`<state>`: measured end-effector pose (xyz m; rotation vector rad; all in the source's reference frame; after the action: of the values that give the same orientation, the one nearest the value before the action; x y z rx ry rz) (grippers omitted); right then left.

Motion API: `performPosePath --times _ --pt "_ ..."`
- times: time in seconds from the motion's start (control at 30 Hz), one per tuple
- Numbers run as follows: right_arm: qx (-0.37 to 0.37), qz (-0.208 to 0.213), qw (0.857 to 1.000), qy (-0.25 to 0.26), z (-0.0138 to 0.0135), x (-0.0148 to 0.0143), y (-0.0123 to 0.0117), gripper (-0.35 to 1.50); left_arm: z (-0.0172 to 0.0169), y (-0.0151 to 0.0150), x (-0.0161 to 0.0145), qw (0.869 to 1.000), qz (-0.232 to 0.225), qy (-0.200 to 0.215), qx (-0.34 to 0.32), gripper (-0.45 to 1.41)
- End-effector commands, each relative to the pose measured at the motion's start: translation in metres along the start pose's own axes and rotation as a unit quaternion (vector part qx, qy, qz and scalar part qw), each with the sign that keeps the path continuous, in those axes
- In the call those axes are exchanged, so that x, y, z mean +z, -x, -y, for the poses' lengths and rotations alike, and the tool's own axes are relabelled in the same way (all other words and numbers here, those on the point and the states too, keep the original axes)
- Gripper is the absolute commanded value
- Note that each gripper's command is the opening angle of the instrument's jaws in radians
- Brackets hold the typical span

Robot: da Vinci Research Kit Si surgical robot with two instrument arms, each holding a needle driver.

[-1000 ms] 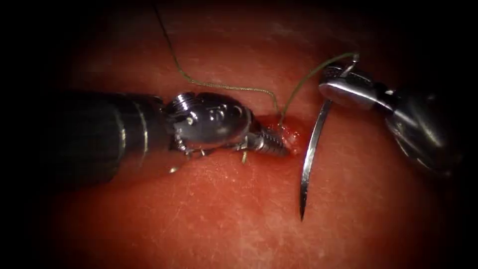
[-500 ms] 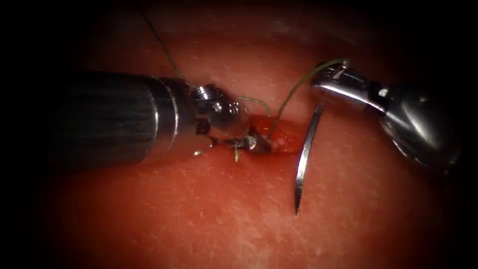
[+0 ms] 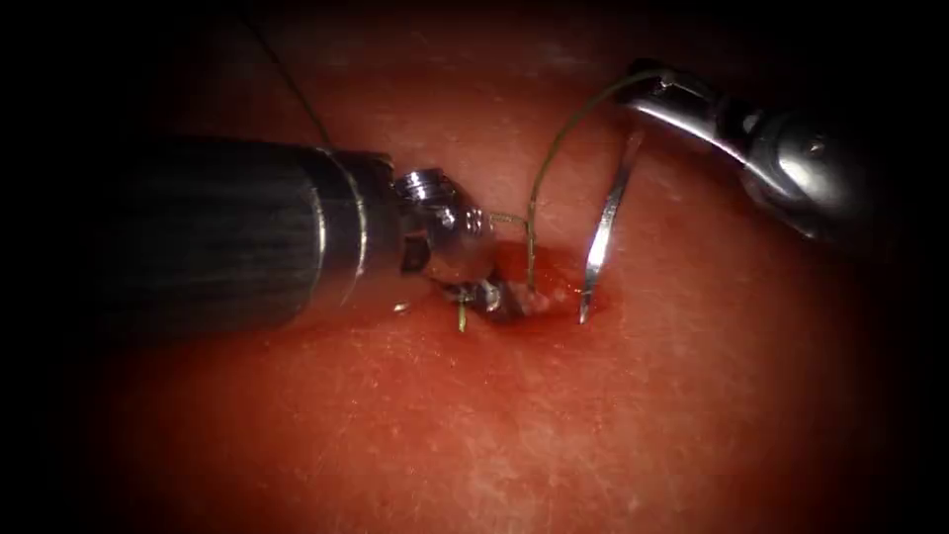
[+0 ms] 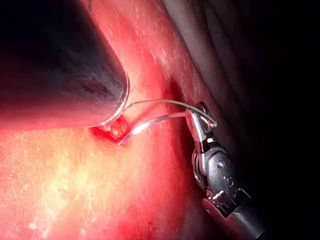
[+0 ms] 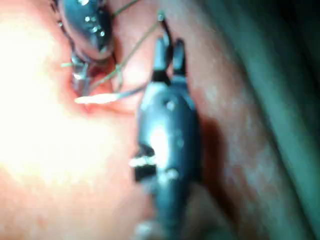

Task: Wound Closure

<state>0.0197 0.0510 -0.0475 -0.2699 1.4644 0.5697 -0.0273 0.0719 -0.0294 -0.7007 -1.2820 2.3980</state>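
My right tool [image 3: 647,87] comes in from the upper right, its jaws shut on the curved needle [image 3: 608,222] near its thread end. The needle hangs down steeply, and its tip rests at the right lip of the cut [image 3: 549,289]; I cannot tell whether it has entered the tissue. Green thread [image 3: 554,153] arcs from the needle's end down into the cut. My left tool [image 3: 502,297] reaches in from the left with its tip pressed into the cut's left side. The left wrist view shows the needle [image 4: 155,120] held by the right tool [image 4: 200,117].
A second strand of thread [image 3: 297,89] runs up and left behind the left tool's shaft [image 3: 227,232]. A short cut end of thread [image 3: 462,316] sticks out just left of the cut. Red fluid wets the cut, with tissue [image 3: 593,425] all around.
The right tool rose and shifted left with the needle, bringing its tip from the tissue below up to the cut's right lip. The left tool's wrist swung round and its shaft advanced right, tip staying at the cut.
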Motion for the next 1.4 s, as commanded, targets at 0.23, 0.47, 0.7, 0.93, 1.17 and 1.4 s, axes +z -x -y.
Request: performPosePath --times 0.23,0.47,0.7,0.93,1.17,1.4 --pt "-0.025 0.000 1.000 0.009 0.0011 0.0018 0.0009 -0.35 -0.0007 -0.0002 0.0008 1.000 -0.010 0.015 0.008 -0.26" --pt "-0.057 0.000 0.998 0.011 0.0031 0.0025 0.0022 -0.35 -0.0013 -0.0011 -0.0013 0.999 -0.030 0.008 0.008 -0.23" --pt "-0.070 0.005 0.998 -0.005 0.0040 0.0020 0.0030 -0.35 -0.0016 -0.0015 -0.0020 0.999 -0.037 0.005 0.006 -0.19" --pt "-0.104 0.011 0.994 -0.028 0.0046 0.0013 0.0032 -0.35 -0.0020 -0.0013 -0.0022 0.999 -0.037 0.007 0.007 -0.19" --pt "-0.137 0.012 0.989 -0.051 0.0051 0.0017 0.0032 -0.35 -0.0022 -0.0011 -0.0025 0.999 -0.036 0.008 0.008 -0.19" --pt "-0.111 0.019 0.989 -0.100 0.0067 0.0026 0.0026 -0.35 -0.0034 -0.0013 -0.0035 0.999 -0.048 -0.002 0.006 -0.17"
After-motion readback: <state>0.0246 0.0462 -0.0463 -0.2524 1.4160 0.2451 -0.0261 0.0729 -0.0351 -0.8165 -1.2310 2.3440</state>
